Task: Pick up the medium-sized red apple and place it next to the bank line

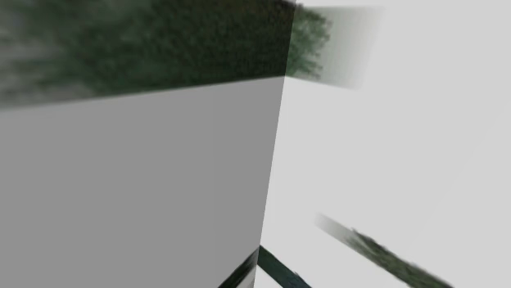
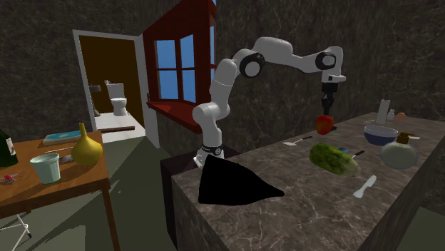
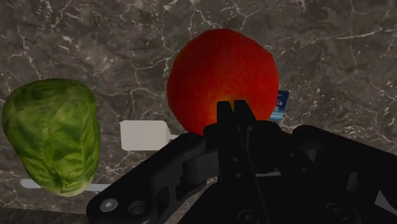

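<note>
1. Second exterior view, lower right: we see a white utensil (image 2: 364, 187) flat on the dark marble counter (image 2: 299, 210).
2. Behind it, right of centre: a green leafy head (image 2: 331, 158) lies on its side. At the right edge there is a round glass bottle (image 2: 399, 153), with a bowl (image 2: 380, 135) just behind it.
3. Farther back, near the counter's far edge: the red apple (image 2: 324, 125) hangs from the gripper (image 2: 326, 110).
4. Wrist view: the fingers (image 3: 224, 111) are nearly closed and hold the apple by its top. The apple lies at their tips. A blue card (image 3: 280, 105) pokes out from beside the apple, and a white block (image 3: 145, 135) sits between the apple and the green head.
5. Upper centre: the white arm (image 2: 285, 53) arches over from its base.
6. Far left: an open doorway with a toilet (image 2: 118, 101) inside.
</note>
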### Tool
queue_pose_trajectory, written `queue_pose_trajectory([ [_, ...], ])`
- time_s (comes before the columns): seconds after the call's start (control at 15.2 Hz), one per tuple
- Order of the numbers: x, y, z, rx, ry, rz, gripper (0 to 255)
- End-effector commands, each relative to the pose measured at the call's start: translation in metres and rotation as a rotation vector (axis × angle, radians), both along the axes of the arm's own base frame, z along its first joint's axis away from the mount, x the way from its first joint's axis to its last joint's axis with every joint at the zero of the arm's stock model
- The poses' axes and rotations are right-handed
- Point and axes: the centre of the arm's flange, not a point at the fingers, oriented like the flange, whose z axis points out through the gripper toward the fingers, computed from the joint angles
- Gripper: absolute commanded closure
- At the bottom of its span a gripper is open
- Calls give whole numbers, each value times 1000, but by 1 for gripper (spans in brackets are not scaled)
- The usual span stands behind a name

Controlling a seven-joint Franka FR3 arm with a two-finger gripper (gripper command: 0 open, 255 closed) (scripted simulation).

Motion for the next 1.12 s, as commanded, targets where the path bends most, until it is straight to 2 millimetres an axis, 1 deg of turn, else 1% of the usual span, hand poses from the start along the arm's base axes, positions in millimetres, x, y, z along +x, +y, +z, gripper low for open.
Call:
queue_pose_trajectory([
  [0.0, 0, 1, -11, 0, 0, 0, 255],
  [0.73, 0, 1, -69, 0, 0, 0, 255],
  [0.79, 0, 1, -78, 0, 0, 0, 255],
  [1.06, 0, 1, -78, 0, 0, 0, 255],
])
